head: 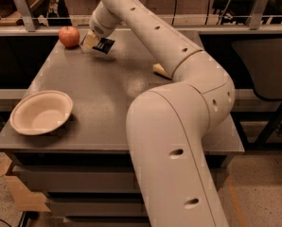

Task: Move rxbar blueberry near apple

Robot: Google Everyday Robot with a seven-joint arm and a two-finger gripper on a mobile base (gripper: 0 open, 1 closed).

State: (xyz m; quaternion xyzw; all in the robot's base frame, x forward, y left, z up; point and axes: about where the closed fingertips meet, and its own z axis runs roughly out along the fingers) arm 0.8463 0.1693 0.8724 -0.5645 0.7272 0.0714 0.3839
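Observation:
The red apple (69, 36) sits at the far left corner of the grey table (108, 93). My gripper (96, 42) is just right of the apple, low over the table, shut on the dark navy rxbar blueberry (104, 46), which sticks out to the right of the pale fingers (90, 41). A small gap separates the bar from the apple.
A pale round bowl (40, 112) stands at the table's front left. A yellow sponge (161, 70) lies at mid right, mostly hidden behind my arm. A railing (46, 28) runs behind the table's far edge.

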